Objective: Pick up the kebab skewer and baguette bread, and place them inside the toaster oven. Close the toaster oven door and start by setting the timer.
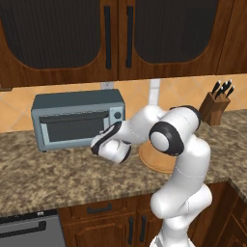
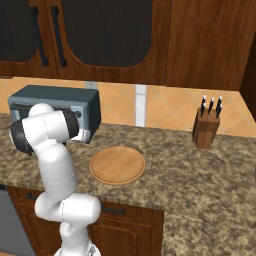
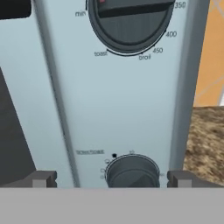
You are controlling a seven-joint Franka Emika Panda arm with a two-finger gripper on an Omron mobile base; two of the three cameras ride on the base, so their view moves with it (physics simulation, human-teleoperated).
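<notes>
Grey-blue toaster oven (image 1: 77,118) (door shut) partly hidden behind arm.

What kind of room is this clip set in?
A simulated home kitchen, it seems: a toaster oven on a granite counter, a knife block and dark wood wall cabinets above.

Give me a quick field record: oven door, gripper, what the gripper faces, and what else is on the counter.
oven: toaster oven at the back of the counter, against the wall
door: door shut
gripper: gripper open, holding nothing, close to the oven's knob panel
facing: lower knob sits between the fingertips; temperature knob above it
touch: cannot tell whether the fingers touch the lower knob
food: skewer and bread not seen on the counter
other: round wooden board right of the oven; knife block further right
</notes>
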